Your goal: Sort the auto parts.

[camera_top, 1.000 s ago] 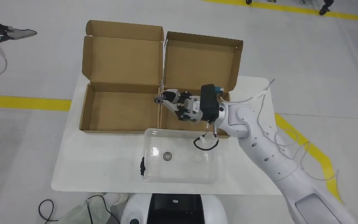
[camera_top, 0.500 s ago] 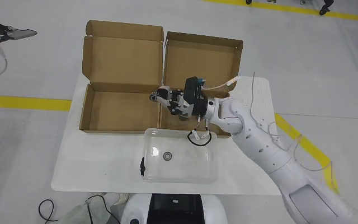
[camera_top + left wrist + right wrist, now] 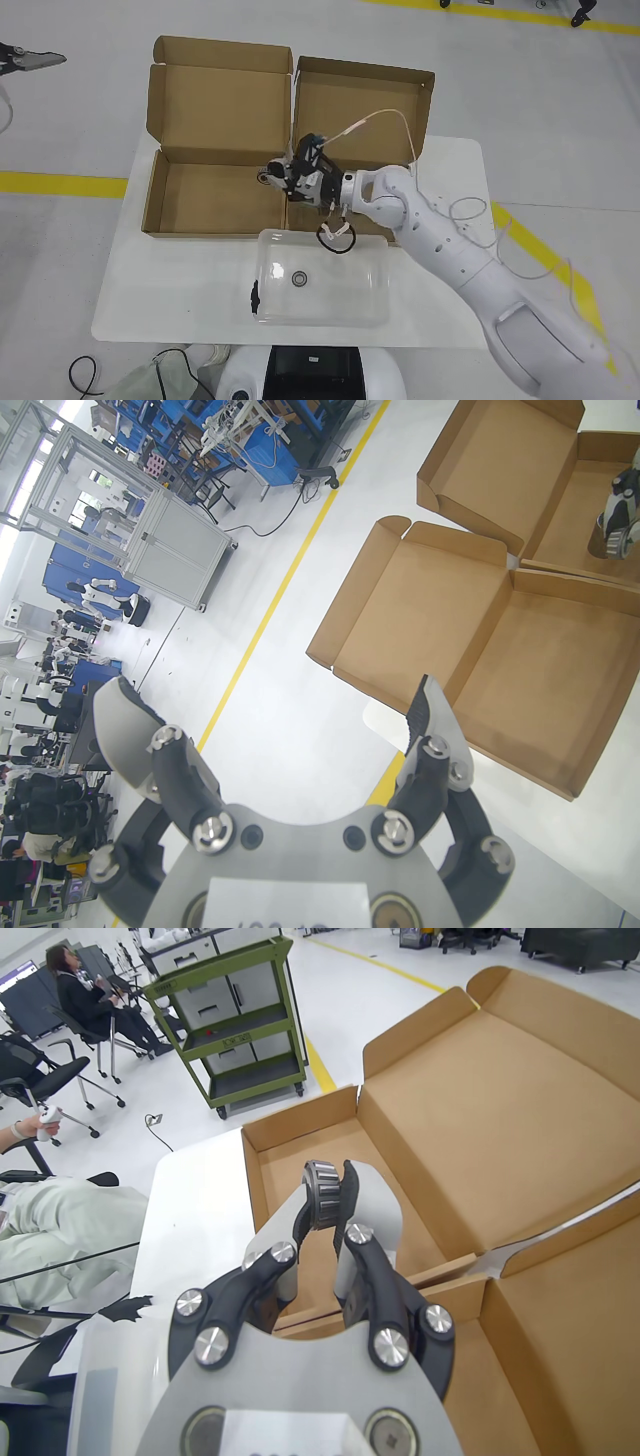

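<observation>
Bearing (image 3: 322, 1195), clamped between the right gripper (image 3: 327, 1190) fingers, hangs over the left box (image 3: 200, 200); best lowered close to the floor before release, while the left gripper (image 3: 270, 700) waits, fingers apart.

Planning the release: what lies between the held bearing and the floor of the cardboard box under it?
Nothing: in the right wrist view the bearing, in the right gripper, hangs over the bare floor of the box.

Pale floor (image 3: 80, 120), a yellow line (image 3: 60, 184) crossing it. A green cart (image 3: 240, 1028) stands near office chairs (image 3: 22, 1063).
</observation>
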`<state>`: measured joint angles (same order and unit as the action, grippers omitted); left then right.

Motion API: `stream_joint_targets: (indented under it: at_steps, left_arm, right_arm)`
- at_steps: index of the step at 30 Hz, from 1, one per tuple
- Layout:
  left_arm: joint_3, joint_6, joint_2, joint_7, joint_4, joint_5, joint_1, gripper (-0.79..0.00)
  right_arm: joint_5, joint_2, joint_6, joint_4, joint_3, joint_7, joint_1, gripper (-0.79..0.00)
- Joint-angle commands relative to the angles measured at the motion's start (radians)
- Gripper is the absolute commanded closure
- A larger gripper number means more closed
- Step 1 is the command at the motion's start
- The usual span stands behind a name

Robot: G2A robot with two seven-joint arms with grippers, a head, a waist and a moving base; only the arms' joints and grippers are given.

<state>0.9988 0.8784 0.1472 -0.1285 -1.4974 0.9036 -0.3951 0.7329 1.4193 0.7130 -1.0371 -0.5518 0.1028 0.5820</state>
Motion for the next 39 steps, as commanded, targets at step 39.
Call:
stream_joint_targets:
  at_steps: [39]
  left_arm:
    - [0.000,0.000,0.000,0.000,0.000,0.000,0.000,-0.785]
  right_arm:
    - [-0.129,0.386,0.068,0.628,0.192,0.270,-0.202,0.000]
